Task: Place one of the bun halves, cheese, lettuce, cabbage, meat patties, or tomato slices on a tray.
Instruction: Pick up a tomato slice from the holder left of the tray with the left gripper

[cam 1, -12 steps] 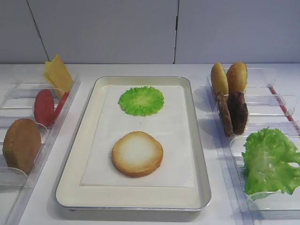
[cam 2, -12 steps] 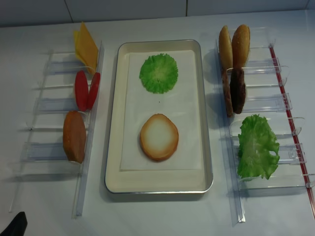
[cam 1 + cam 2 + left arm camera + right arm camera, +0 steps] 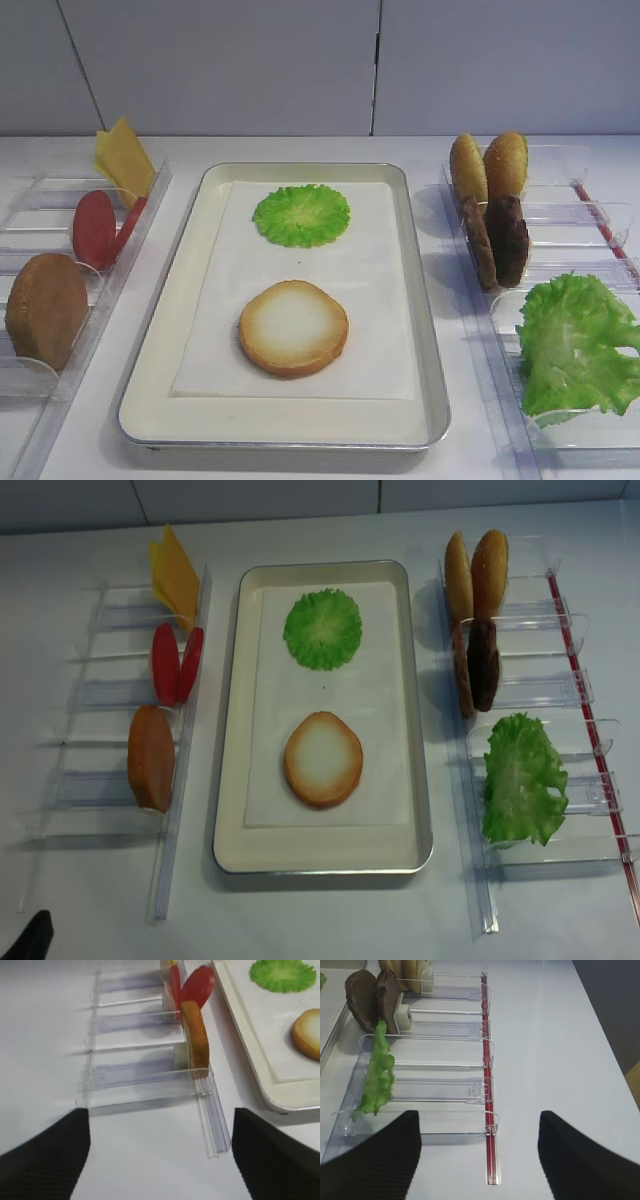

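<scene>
My left pincer (image 3: 160,1152) hangs wide and empty over the tabletop (image 3: 45,1035), near the left rack's end. My right pincer (image 3: 480,1155) is likewise spread, holding nothing. On the tray (image 3: 180,300), a bun half (image 3: 293,327) lies cut face up. Beyond it lies a round cabbage leaf (image 3: 301,214). Tomato slices (image 3: 97,227) and cheese (image 3: 123,155) stand racked left; patties (image 3: 507,240) stand right.

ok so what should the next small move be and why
Probably send the left end effector, open and empty, forward to the bun half standing in the left rack. It is the nearest piece, and the tray so far holds only a round green leaf and one bun half.
</scene>
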Available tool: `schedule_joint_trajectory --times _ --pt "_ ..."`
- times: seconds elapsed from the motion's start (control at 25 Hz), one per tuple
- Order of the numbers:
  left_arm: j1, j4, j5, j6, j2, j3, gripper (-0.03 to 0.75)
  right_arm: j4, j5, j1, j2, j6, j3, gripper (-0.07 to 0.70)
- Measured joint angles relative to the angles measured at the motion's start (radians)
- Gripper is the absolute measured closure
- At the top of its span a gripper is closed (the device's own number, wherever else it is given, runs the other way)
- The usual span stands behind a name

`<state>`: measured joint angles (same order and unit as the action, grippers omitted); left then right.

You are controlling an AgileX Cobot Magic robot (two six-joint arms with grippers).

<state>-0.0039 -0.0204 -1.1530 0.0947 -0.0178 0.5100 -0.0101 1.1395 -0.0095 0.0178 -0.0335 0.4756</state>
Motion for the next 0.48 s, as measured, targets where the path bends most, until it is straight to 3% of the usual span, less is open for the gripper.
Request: schedule_joint_trajectory --times 0.28,0.48 --pt "0.000 -0.016 -0.011 0.036 0.098 0.109 0.157 0.000 0.000 0.000 0.000 0.000 0.000 0.128" --pt "0.000 -0.068 0.044 0.083 0.276 0.192 0.157 0.000 0.000 0.000 0.000 0.000 0.000 0.128"
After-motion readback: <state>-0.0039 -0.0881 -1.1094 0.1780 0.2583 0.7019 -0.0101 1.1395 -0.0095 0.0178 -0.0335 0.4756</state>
